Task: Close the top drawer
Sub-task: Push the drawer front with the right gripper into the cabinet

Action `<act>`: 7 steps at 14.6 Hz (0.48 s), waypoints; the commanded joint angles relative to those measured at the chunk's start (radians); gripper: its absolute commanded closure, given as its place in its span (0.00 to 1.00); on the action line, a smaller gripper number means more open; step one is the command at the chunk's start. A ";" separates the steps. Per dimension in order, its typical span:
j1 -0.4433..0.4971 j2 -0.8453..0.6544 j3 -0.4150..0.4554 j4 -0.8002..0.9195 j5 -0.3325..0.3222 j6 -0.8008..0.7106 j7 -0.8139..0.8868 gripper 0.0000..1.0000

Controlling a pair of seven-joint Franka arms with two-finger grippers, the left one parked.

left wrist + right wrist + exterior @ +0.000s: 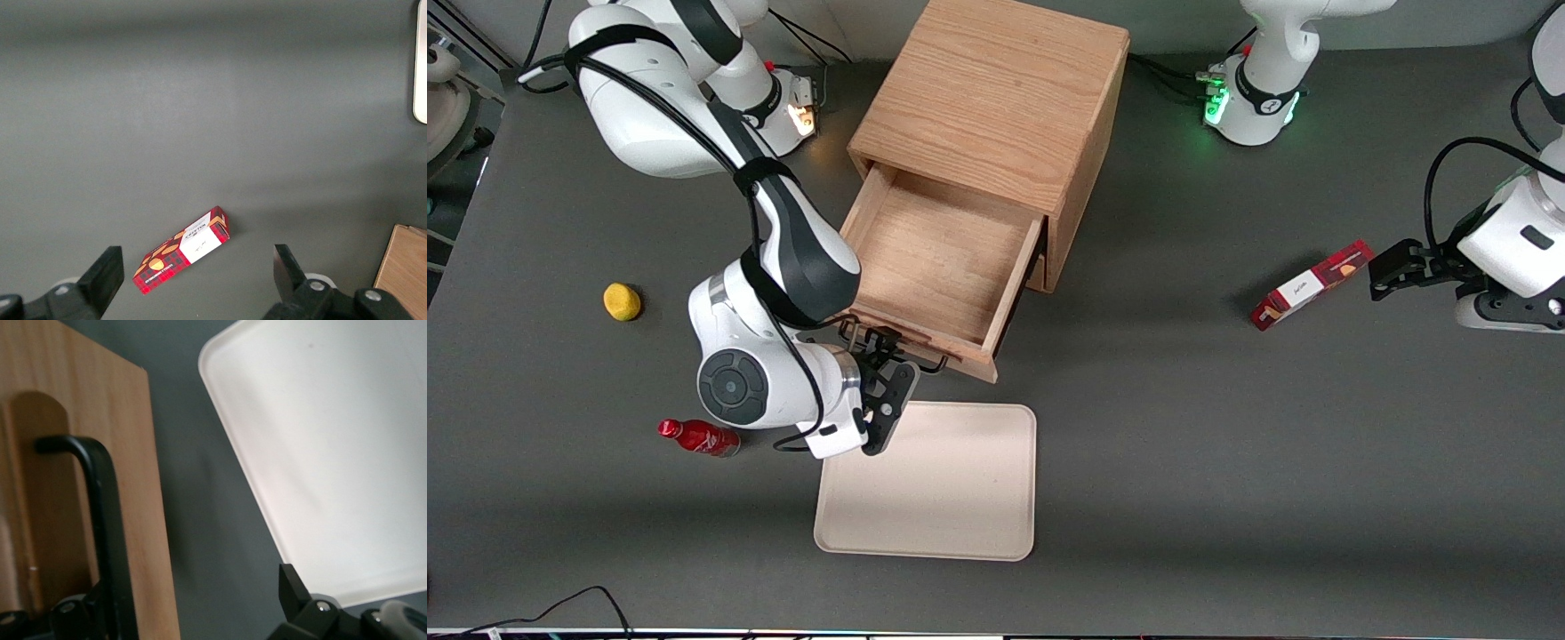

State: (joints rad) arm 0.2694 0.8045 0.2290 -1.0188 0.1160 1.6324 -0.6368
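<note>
The light oak cabinet [996, 89] stands at the middle of the table. Its top drawer [943, 258] is pulled far out toward the front camera, and the tray inside is bare. The black wire handle [925, 363] runs along the drawer's flat front. My right gripper [879, 372] is at the drawer front, at the working arm's end of the handle. It is open. In the right wrist view the gripper [187, 603] straddles the edge of the drawer front [137, 467]. One fingertip lies by the handle [100, 507], the other [292, 587] over the beige tray's corner. The lower drawer is mostly hidden under the top one.
A beige tray [934, 484] lies flat just nearer the front camera than the drawer front; it also shows in the right wrist view [333, 453]. A yellow fruit [622, 301] and a red bottle [698, 437] lie toward the working arm's end. A red box [1312, 284] lies toward the parked arm's end.
</note>
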 commanded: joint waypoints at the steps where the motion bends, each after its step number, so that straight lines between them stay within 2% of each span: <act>1: -0.007 -0.079 0.012 -0.105 0.068 -0.002 0.023 0.00; 7: -0.001 -0.154 0.012 -0.240 0.114 0.006 0.023 0.00</act>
State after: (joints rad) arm 0.2702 0.7150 0.2377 -1.1605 0.1928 1.6292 -0.6309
